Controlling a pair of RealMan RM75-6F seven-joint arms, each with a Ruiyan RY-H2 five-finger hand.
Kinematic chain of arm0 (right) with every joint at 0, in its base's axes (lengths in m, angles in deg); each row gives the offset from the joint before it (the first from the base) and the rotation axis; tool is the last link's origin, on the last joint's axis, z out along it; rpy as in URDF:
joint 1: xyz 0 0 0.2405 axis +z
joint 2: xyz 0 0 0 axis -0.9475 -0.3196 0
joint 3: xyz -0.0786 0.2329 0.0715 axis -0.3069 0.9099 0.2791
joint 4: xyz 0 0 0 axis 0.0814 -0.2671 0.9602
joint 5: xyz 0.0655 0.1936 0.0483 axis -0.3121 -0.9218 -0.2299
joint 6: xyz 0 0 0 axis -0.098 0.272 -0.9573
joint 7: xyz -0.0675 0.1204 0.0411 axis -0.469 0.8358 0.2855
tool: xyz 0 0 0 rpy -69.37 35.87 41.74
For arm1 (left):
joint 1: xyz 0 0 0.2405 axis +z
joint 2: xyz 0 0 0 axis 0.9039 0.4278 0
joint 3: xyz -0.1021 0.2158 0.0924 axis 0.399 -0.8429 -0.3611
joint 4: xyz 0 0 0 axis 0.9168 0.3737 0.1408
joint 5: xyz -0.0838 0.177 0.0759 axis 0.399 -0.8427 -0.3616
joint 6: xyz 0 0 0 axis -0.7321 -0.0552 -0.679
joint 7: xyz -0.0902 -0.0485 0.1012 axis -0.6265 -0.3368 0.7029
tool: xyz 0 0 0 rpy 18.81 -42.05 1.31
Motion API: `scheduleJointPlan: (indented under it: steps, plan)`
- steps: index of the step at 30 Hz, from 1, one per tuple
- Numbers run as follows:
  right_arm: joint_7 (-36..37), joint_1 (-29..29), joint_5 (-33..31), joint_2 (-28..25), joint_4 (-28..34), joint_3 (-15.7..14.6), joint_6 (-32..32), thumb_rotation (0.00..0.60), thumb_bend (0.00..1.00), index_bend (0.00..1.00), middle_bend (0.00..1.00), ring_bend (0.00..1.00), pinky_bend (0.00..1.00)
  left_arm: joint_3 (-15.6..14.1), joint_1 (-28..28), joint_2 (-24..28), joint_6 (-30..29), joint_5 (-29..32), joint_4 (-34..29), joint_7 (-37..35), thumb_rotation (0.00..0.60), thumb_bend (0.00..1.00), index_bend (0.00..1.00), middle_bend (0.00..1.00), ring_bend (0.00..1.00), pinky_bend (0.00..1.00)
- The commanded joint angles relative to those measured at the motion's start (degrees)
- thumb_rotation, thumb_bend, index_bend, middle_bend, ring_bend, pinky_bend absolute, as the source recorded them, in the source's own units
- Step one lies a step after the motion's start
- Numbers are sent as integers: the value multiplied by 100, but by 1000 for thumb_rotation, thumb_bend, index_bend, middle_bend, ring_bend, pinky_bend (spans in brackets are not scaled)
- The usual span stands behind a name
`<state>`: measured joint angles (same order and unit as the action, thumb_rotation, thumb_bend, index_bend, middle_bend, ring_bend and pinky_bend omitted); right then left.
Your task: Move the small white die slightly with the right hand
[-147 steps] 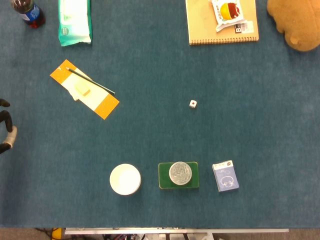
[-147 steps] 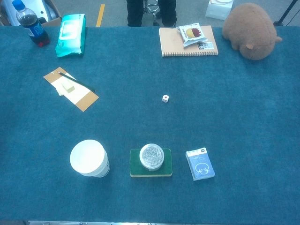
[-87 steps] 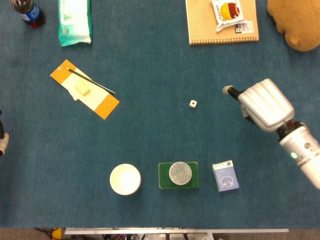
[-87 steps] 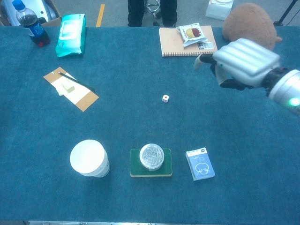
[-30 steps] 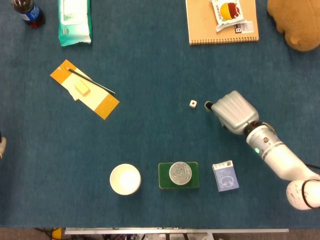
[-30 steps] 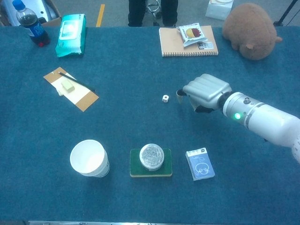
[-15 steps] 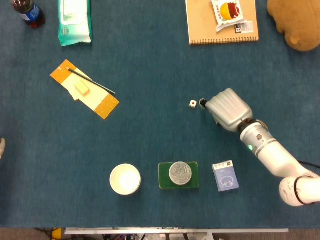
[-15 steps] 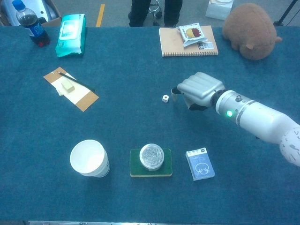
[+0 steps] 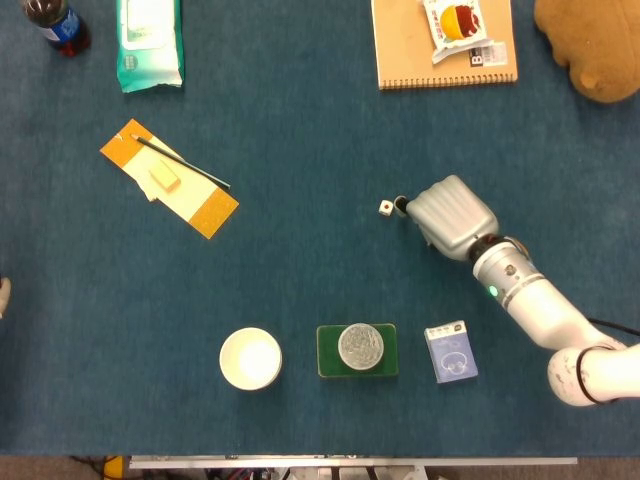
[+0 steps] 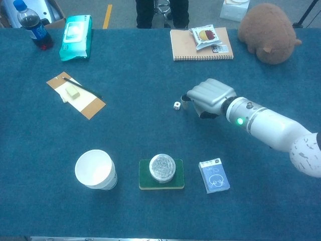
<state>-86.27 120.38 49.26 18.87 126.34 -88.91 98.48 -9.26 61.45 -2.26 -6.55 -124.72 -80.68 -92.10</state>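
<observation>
In the head view, the small white die [image 9: 385, 207] is seen on the blue tabletop [image 9: 300, 270], roughly at its middle, and the right robot hand [image 9: 447, 217] lies just beside it on the right. The fingers are curled under the silver back of the hand, with nothing held, and a dark fingertip [image 9: 400, 205] reaches toward the die; whether contact is made cannot be told. The step in hand is judged to be the final approach before the nudge, and a short, light push to the left is what appears to be called for, so that the die slides without tumbling away. Only a pale sliver at the left edge may belong to the left robot hand [image 9: 3, 296]; its state cannot be told. Near the front edge, a white cup [image 9: 250, 358] stands open, and nothing is seen inside it.

In the chest view, the die [image 10: 176, 105] and the right robot hand [image 10: 208, 97] are again seen just beside each other, a sliver of tabletop seemingly between them. The cup [image 10: 95, 169] stands upright, beside a foil-topped tub [image 10: 162, 167] on a green pad [image 10: 161, 182].
</observation>
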Motion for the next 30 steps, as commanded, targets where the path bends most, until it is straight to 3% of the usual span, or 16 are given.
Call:
scheduleJointPlan:
  steps: [1,22,30]
  plan:
    - [56,17,34,41,-47,14,-4,600,1000,335,971,903,826,-1,3,-3,3,2,11,-8,600,400,331,327,339,538]
    - [812,-12,732,284,-443,123,-51,600,1000,324,971,903,826,-5,15,-65,40,20,114,-87,600,400,332,328,339,538]
    - [896,-78,925,182,-329,92,10,600,1000,324,971,903,826,-4,15,-79,52,24,139,-110,600,400,331,328,339,538]
